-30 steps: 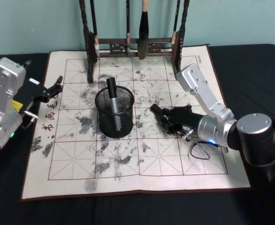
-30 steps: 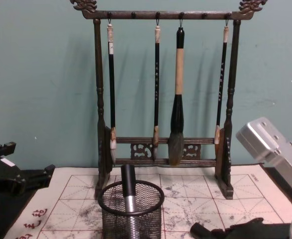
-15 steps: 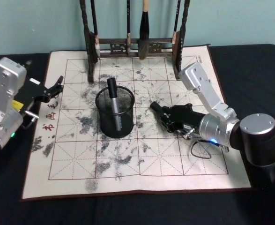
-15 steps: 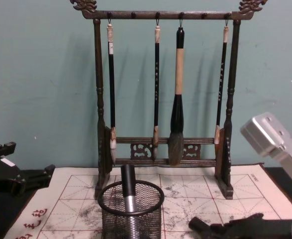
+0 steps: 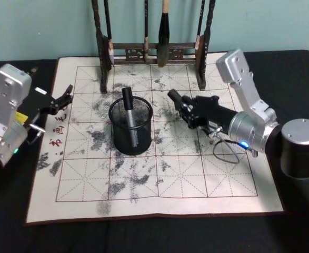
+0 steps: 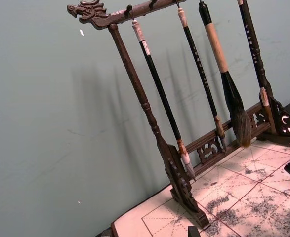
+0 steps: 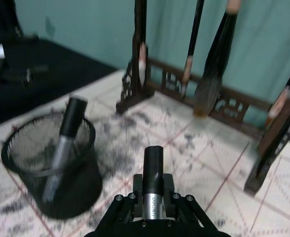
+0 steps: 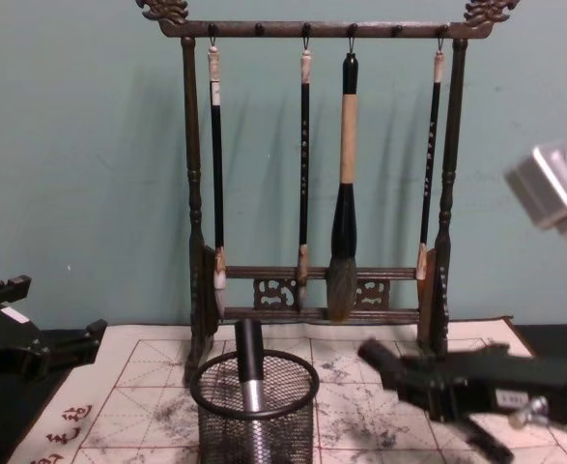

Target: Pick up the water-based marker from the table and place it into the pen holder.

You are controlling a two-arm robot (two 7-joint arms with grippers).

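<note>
My right gripper (image 5: 189, 109) is shut on the water-based marker (image 5: 174, 96), a silver barrel with a black cap, and holds it off the table, right of the pen holder (image 5: 130, 127). In the right wrist view the marker (image 7: 153, 170) juts forward from the gripper (image 7: 153, 198), with the black mesh pen holder (image 7: 51, 170) off to one side. Another marker (image 5: 128, 115) stands tilted inside the holder. The chest view shows the right gripper (image 8: 436, 385) level with the holder's rim (image 8: 255, 385). My left gripper (image 5: 61, 99) rests open at the mat's left edge.
The tall dark wooden brush rack (image 5: 154, 48) with hanging brushes stands at the back of the cream, ink-stained mat (image 5: 159, 179), just behind the right gripper. The dark table top (image 5: 143, 234) surrounds the mat. A loose cable (image 5: 225, 154) hangs under the right wrist.
The right gripper has risen off the mat with the marker and moved back toward the brush rack. The left arm has stayed in place.
</note>
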